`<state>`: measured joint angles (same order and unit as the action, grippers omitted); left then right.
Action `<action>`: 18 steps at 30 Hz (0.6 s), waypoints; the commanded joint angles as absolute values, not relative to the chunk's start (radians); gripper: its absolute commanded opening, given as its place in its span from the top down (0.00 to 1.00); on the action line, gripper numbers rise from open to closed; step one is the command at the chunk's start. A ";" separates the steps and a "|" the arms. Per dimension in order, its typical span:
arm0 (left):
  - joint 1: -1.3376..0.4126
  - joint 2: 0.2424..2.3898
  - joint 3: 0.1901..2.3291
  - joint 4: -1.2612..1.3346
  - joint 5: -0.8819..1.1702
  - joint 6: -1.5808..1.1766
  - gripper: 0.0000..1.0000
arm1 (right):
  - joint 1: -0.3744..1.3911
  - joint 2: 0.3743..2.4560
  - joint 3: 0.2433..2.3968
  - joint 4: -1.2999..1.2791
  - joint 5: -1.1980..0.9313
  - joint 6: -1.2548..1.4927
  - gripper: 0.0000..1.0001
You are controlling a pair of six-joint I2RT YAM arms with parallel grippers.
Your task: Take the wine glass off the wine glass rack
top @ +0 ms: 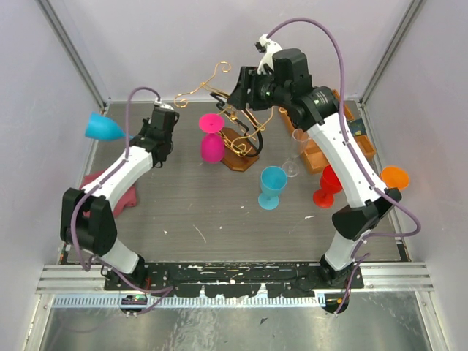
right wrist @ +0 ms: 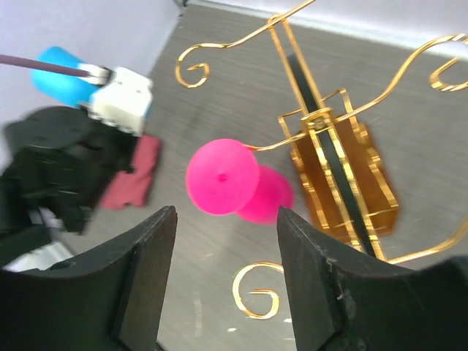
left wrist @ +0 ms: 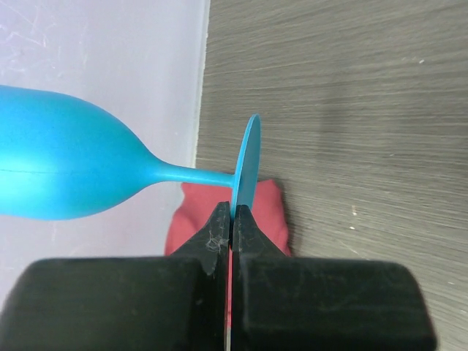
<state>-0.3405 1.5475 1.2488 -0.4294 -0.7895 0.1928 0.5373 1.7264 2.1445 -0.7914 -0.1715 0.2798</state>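
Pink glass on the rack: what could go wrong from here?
The open right hand faces the pink glass, whose foot sits against a wire of the rack; closing could snag the rack and tip it. The left hand pinches the blue glass only by its foot's edge, bowl out sideways; it might slip.

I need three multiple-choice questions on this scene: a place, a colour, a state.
1. Where is the pink glass? A in the left end effector; B on the wine glass rack; C in the right end effector.
2. The left end effector holds a glass of which colour? A orange; B blue; C red.
3. The right end effector is: A open; B shut on a glass; C shut, empty.
Answers: B, its foot is at a rack arm; B, blue glass pinched by its foot; A, fingers apart.
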 commanded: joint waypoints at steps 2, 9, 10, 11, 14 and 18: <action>-0.351 1.627 1.205 -0.245 -0.944 0.387 1.00 | 0.542 1.781 2.150 -0.744 -0.279 0.547 0.38; -0.354 1.711 1.137 -0.108 -0.983 0.474 1.00 | 0.540 1.833 2.099 -0.708 -0.311 0.618 0.39; -0.355 1.727 1.131 -0.090 -0.998 0.486 1.00 | 0.540 1.838 2.093 -0.705 -0.309 0.620 0.39; -0.359 1.748 1.128 -0.080 -1.008 0.497 1.00 | 0.539 1.843 2.083 -0.697 -0.318 0.626 0.40; -0.376 1.798 1.118 -0.020 -1.061 0.547 1.00 | 0.535 1.849 2.060 -0.690 -0.322 0.630 0.40; -0.380 1.859 1.120 -0.013 -1.100 0.552 1.00 | 0.527 1.851 2.019 -0.661 -0.359 0.643 0.40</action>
<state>-0.3706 1.8141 1.1351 -0.0925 -1.0130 0.5133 0.5343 1.8709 2.0407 -0.7528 -0.3042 0.6060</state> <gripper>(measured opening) 0.012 0.602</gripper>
